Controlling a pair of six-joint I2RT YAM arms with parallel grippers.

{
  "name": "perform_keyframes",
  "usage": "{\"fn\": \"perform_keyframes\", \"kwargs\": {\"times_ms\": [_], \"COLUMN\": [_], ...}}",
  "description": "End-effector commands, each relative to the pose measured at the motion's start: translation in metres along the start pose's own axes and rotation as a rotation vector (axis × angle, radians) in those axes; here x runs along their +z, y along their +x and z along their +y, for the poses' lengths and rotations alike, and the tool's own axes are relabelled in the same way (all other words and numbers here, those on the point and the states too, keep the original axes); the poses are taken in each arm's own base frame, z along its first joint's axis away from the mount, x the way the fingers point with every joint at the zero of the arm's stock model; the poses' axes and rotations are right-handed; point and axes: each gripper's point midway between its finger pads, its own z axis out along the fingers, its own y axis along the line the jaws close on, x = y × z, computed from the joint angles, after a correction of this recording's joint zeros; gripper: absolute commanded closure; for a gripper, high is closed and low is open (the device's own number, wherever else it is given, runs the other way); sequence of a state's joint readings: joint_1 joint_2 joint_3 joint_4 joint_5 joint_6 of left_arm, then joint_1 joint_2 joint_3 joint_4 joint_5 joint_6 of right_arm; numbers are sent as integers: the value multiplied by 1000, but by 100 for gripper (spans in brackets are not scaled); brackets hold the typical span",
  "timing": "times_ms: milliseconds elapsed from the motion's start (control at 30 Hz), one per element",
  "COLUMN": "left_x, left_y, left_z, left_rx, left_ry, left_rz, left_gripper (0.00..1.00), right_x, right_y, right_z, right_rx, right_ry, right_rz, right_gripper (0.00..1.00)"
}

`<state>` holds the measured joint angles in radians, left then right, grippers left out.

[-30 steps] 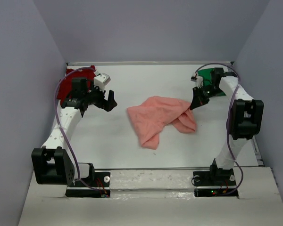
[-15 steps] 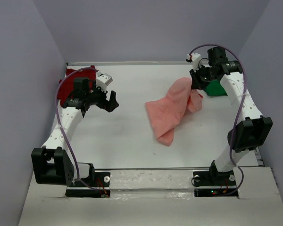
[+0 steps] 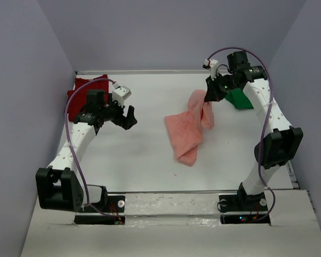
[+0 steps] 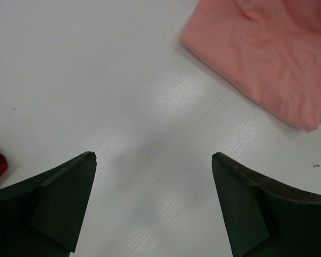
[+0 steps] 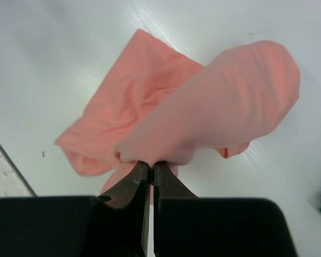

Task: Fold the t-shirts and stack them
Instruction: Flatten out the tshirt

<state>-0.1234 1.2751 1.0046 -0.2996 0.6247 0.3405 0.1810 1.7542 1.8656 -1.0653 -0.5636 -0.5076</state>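
Note:
The salmon-pink t-shirt [image 3: 188, 126] hangs crumpled from my right gripper [image 3: 207, 95], which is shut on a pinch of its cloth [image 5: 203, 123] above the table's right middle; its lower part trails on the table. The dark red t-shirt [image 3: 81, 92] lies bunched at the far left corner, partly behind my left arm. The bright green t-shirt [image 3: 239, 98] lies at the far right, partly hidden by my right arm. My left gripper [image 3: 127, 115] hovers open over bare table left of the pink shirt [image 4: 267, 53], nothing between its fingers [image 4: 69, 187].
Grey walls close in the white table [image 3: 134, 155] on the left, back and right. A raised rail [image 3: 171, 193] runs along the near edge between the arm bases.
My right gripper has lifted the pink shirt up and toward the far side, so the cloth now hangs and trails instead of lying spread. My left gripper has shifted slightly to the right.

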Motion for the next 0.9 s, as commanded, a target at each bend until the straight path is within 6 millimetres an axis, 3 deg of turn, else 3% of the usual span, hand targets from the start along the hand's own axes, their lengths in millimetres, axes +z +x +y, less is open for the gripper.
{"fn": "perform_keyframes", "kwargs": {"times_ms": [0,33,67,100,133,233,367,533,700,767,867], "left_x": [-6,-6,-6,-6,-7,-6,-4,-6,-7,-9,-10], "left_y": [-8,-7,-7,-7,-7,-7,-8,-12,-9,-9,-8], "left_z": [-5,-5,-5,-5,-5,-5,-5,-7,-7,-8,-8], "left_rx": [37,39,39,43,44,48,46,52,58,61,67], "left_ry": [0,0,-1,-3,-4,-2,5,5,0,-4,-8], "left_rz": [-25,-22,-20,-19,-18,-16,-14,-22,-21,-22,-25], "left_gripper": [1,1,1,1,1,1,1,1,1,1,1], "right_x": [20,27,31,36,37,31,20,13,29,42,51], "right_y": [22,33,44,68,77,94,90,80,115,139,154], "right_z": [61,69,74,75,78,95,92,44,37,28,24], "right_rx": [105,113,121,144,155,155,136,94,140,152,177], "right_ry": [-293,-317,-329,-331,-339,-393,-339,-46,-31,12,14], "right_rz": [44,84,120,186,205,253,248,224,335,379,406], "right_gripper": [86,49,37,10,1,0,0,0,1,1,2]}}
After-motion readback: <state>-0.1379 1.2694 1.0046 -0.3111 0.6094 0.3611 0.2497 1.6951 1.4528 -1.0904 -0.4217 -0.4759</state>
